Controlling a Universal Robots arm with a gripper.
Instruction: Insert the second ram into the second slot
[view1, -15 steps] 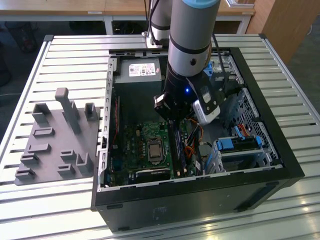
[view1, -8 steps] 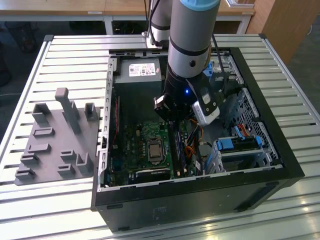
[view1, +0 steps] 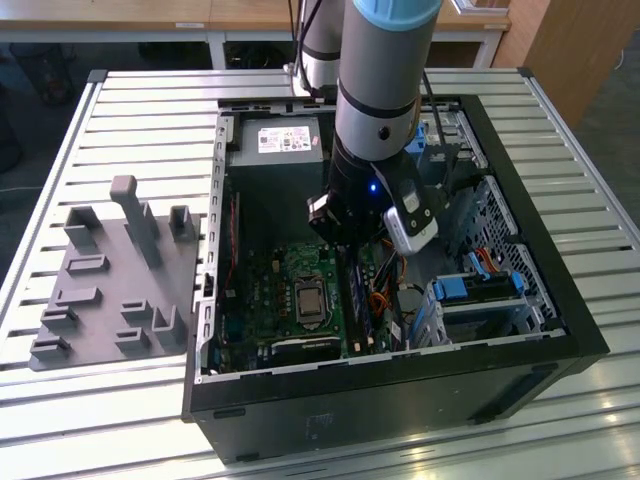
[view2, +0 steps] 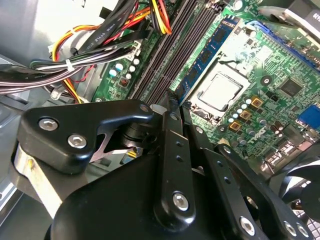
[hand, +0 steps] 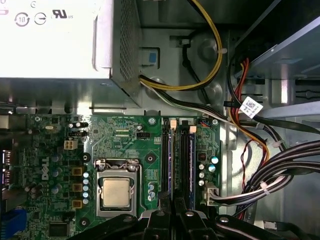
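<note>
My pincer (view2: 172, 106) pinches the second ram (view2: 207, 52), upright in the second slot (hand: 172, 123) at the processor's (view1: 308, 297) exterior-view three o'clock; seating unconfirmed.

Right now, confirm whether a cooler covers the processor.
No, in the first wrist view the processor shows its bare metal lid, nothing mounted over it.

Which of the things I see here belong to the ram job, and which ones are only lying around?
Job: end effector, memory slots, blue ram stick in the slot beside the CPU socket.
Lying about: power supply, cable bundle, blue drive brackets, grey fixture plate outside the case.
</note>
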